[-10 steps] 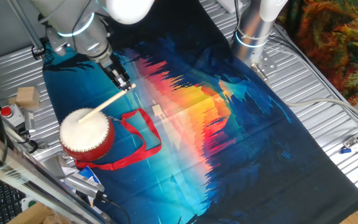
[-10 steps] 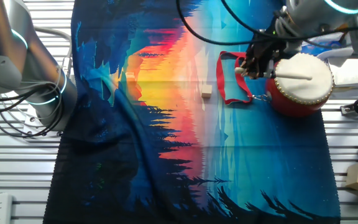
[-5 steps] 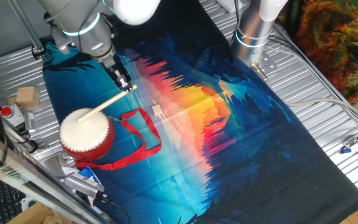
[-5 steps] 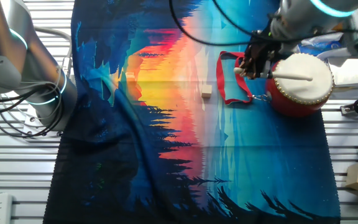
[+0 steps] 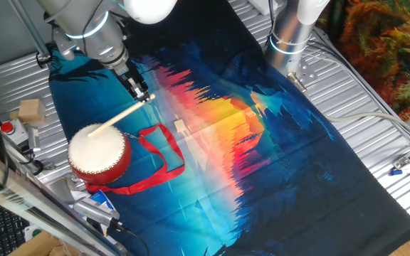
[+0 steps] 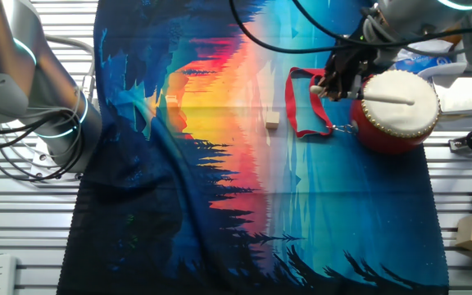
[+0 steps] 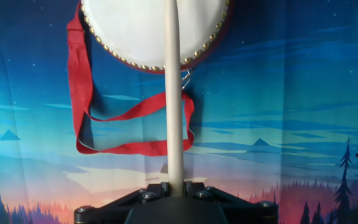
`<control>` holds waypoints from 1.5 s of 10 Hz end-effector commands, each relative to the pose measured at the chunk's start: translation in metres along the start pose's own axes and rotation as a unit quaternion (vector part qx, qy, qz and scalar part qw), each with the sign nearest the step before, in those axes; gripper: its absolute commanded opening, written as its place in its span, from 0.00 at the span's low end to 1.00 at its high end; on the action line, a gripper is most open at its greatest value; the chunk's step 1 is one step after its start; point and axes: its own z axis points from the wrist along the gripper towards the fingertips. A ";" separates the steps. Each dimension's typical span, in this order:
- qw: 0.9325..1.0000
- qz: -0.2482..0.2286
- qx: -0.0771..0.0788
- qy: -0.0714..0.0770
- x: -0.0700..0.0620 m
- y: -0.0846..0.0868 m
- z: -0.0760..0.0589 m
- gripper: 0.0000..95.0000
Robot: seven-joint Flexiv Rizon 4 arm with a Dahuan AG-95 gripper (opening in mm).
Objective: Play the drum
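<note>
The drum [image 5: 97, 151] has a cream-white head and a red body and stands on the printed cloth; it also shows in the other fixed view [image 6: 397, 109] and at the top of the hand view [image 7: 148, 31]. Its red ribbon strap [image 5: 164, 159] lies looped on the cloth beside it [image 7: 86, 118]. My gripper [image 5: 141, 97] is shut on a thin pale wooden stick [image 7: 174, 93]. The stick reaches from the gripper [image 6: 331, 84] over the drum head, its tip [image 5: 94, 132] on or just above the skin.
A colourful sunset-print cloth [image 5: 248, 142] covers the metal table. A small wooden block [image 6: 272, 120] lies on the cloth. A wooden block [image 5: 30, 110] and a red button [image 5: 6, 128] sit left of the drum. A second robot base [image 5: 288, 35] stands at the back.
The gripper and stick shifted slightly up between the frames; the stick's tip stays over the drum head. The drum has not moved.
</note>
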 end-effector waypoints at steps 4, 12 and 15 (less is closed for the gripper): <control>1.000 -0.005 0.001 -0.005 -0.001 0.000 0.000 0.00; 1.000 -0.003 -0.006 -0.006 -0.011 0.000 0.022 0.00; 1.000 0.006 -0.008 -0.023 -0.020 0.003 0.047 0.00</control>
